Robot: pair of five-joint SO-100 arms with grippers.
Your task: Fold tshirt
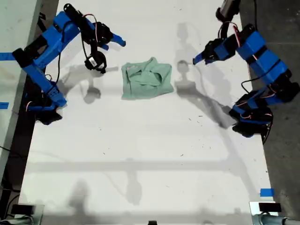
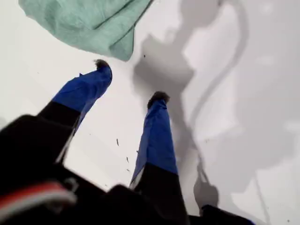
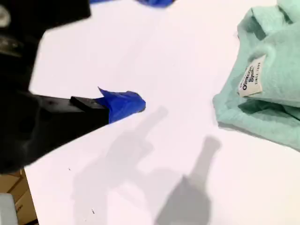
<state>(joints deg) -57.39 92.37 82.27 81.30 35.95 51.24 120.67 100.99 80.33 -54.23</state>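
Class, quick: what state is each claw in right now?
My first claw: open, holding nothing, apart from the tshirt.
My second claw: cannot be told; only one finger shows, apart from the tshirt.

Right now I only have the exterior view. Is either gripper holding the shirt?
Observer: No. The first wrist view shows my first gripper open with nothing between its fingers. A corner of the tshirt lies just ahead of it, not touching.
Operator: And the second?
Observer: My second gripper shows only one finger in its wrist view, so I cannot tell whether it is open or shut. It sits over bare table, apart from the cloth.
Operator: Which part of the shirt faces it?
Observer: The neck end. A white label shows inside the collar.
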